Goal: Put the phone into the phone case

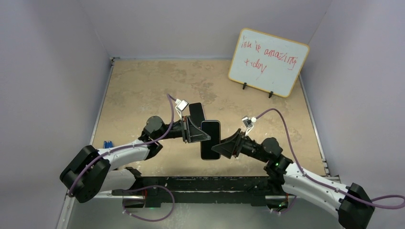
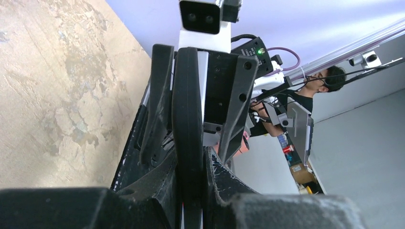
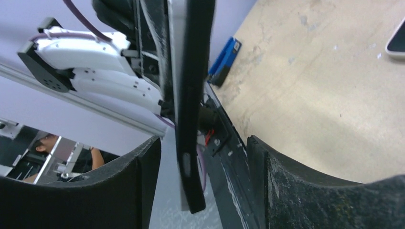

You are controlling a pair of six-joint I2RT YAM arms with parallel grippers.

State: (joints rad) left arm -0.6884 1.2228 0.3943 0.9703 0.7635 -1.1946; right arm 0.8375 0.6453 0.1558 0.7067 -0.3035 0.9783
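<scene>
My left gripper (image 1: pixel 197 131) is shut on a black phone case (image 1: pixel 210 140) and holds it above the table's middle. Edge-on in the left wrist view, the case (image 2: pixel 187 109) is clamped between the fingers, with a white layer, seemingly the phone (image 2: pixel 203 71), flat against it. My right gripper (image 1: pixel 221 147) is open at the case's lower right. In the right wrist view the case's black edge (image 3: pixel 191 95) and the pale strip (image 3: pixel 175 57) hang between the spread fingers (image 3: pixel 143 176), touching neither. A second dark slab (image 1: pixel 196 112) lies on the table behind the left gripper.
A small whiteboard (image 1: pixel 268 62) with red writing stands at the back right. A blue object (image 1: pixel 107 143) lies by the left wall, also in the right wrist view (image 3: pixel 224 61). Lilac walls enclose the table on three sides. A dark rail runs along the near edge.
</scene>
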